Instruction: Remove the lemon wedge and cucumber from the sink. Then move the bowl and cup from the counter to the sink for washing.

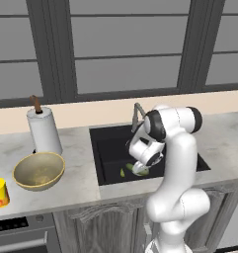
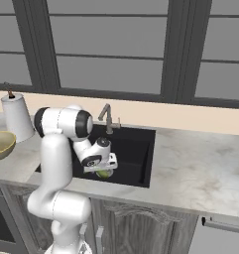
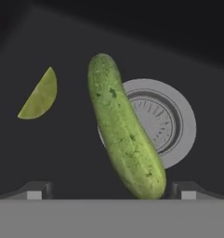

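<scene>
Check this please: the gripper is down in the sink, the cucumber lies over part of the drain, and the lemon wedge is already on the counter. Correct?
Not quite. The lemon wedge is not on the counter: the hand view shows it on the black floor of the sink, beside the cucumber. The rest holds: the gripper is down in the sink, and the cucumber covers part of the drain.

Left base view: behind arm, its left, looking forward-down, mid-range. Right base view: mirrored, its right. Both share black rectangular sink basin (image 1: 103, 148) (image 2: 136, 149). Hand view: close, looking down onto basin floor (image 3: 48, 153), round silver drain (image 3: 171, 123) at 3 o'clock.
</scene>
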You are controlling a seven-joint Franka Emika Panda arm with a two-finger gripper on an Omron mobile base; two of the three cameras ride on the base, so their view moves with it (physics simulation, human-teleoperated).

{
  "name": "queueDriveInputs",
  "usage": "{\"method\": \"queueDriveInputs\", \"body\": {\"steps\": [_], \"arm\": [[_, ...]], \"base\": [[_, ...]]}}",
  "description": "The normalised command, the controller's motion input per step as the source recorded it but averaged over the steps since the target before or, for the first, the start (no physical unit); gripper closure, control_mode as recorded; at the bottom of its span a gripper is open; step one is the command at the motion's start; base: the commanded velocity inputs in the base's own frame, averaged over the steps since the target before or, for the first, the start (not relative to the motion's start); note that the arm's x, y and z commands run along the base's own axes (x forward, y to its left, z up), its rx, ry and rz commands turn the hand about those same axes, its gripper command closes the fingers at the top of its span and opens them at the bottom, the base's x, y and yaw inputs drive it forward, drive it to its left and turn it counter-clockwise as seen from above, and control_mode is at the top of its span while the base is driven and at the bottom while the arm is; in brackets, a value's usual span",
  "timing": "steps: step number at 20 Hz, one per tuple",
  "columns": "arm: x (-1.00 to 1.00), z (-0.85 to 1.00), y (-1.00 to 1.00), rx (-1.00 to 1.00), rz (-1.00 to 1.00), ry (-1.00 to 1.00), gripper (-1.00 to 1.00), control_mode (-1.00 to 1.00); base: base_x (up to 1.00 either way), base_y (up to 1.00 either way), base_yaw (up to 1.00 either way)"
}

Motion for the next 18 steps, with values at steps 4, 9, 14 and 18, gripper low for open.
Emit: {"method": "queueDriveInputs", "body": {"steps": [4, 9, 14, 18], "arm": [[0.19, -0.16, 0.00, 0.00, 0.00, 0.00, -1.00, -1.00], [0.20, -0.16, 0.00, 0.00, 0.00, 0.01, -1.00, -1.00], [0.18, -0.15, 0.00, 0.00, 0.00, 0.03, -1.00, -1.00], [0.15, -0.12, 0.00, 0.00, 0.00, 0.01, -1.00, -1.00]], "base": [[0.00, 0.00, 0.00], [0.00, 0.00, 0.00], [0.00, 0.00, 0.00], [0.00, 0.00, 0.00]]}}
